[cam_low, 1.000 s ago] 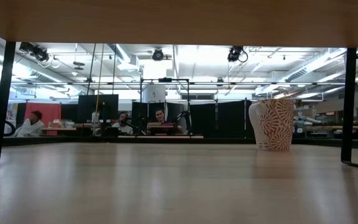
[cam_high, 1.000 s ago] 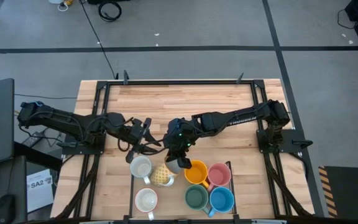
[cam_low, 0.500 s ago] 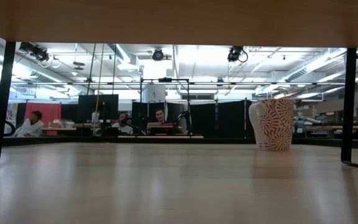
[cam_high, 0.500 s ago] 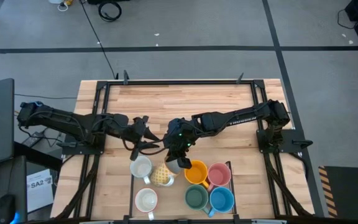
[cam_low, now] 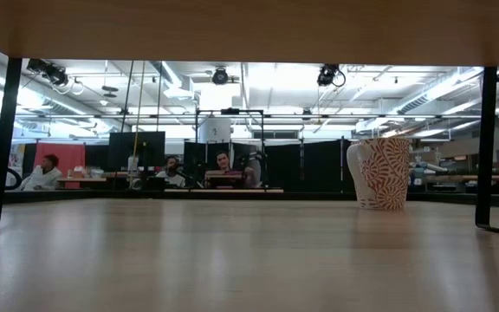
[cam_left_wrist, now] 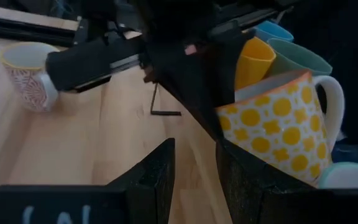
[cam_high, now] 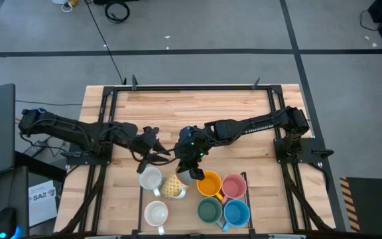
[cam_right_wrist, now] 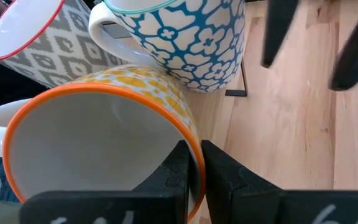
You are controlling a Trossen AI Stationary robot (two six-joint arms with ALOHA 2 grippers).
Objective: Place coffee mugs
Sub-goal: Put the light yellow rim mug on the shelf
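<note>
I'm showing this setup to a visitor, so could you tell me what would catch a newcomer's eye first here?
Probably the cluster of coffee mugs at the table's near edge, with orange, pink, green and blue ones packed together. Next, the right gripper pinching the rim of the yellow-dotted mug, with the left gripper close beside it. Apart from these, a lone red-patterned mug stands on the table in the low view.

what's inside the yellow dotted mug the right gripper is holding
The yellow dotted mug, its rim pinched by the right gripper, shows a bare white inside. Its bottom is hidden beyond the picture's edge.
</note>
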